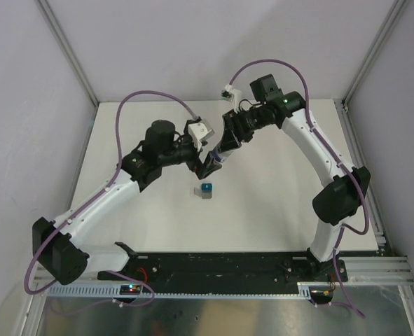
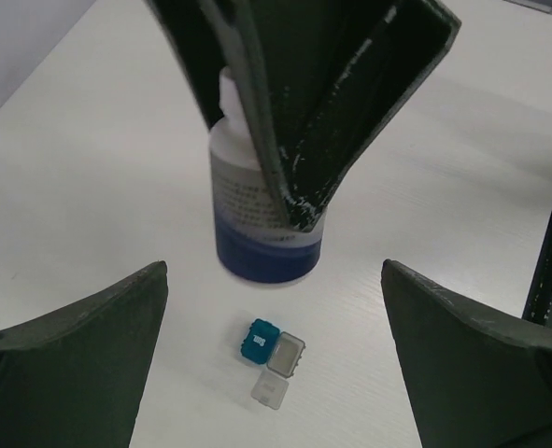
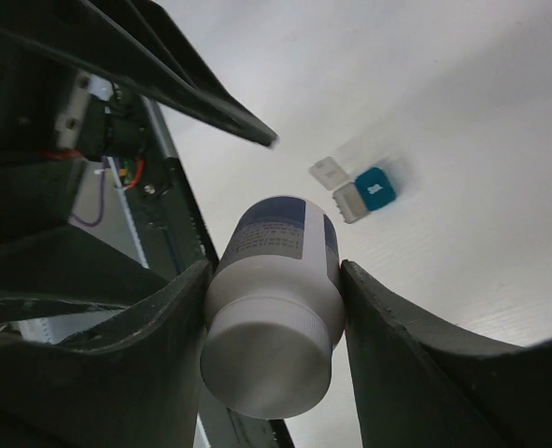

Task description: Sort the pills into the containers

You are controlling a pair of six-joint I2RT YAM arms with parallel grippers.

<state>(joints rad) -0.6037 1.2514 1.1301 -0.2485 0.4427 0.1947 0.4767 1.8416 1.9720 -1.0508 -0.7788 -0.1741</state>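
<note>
My right gripper (image 3: 274, 271) is shut on a white bottle (image 3: 271, 327) with a blue label and a white cap, one finger on each side of its body. The left wrist view shows the bottle (image 2: 257, 233) upright with its base well above the table, the right gripper's fingers (image 2: 304, 112) coming down around it. The containers (image 1: 205, 190) are a tiny joined pair, teal (image 2: 257, 338) and grey (image 2: 288, 355), with the grey lid flipped open. My left gripper (image 2: 274, 280) is open, hanging above them and next to the bottle. No pills are in view.
The white table (image 1: 277, 203) has grey walls at the back and sides. A black rail (image 1: 214, 266) with both arm bases runs along the near edge. The two grippers are close together above the table's middle.
</note>
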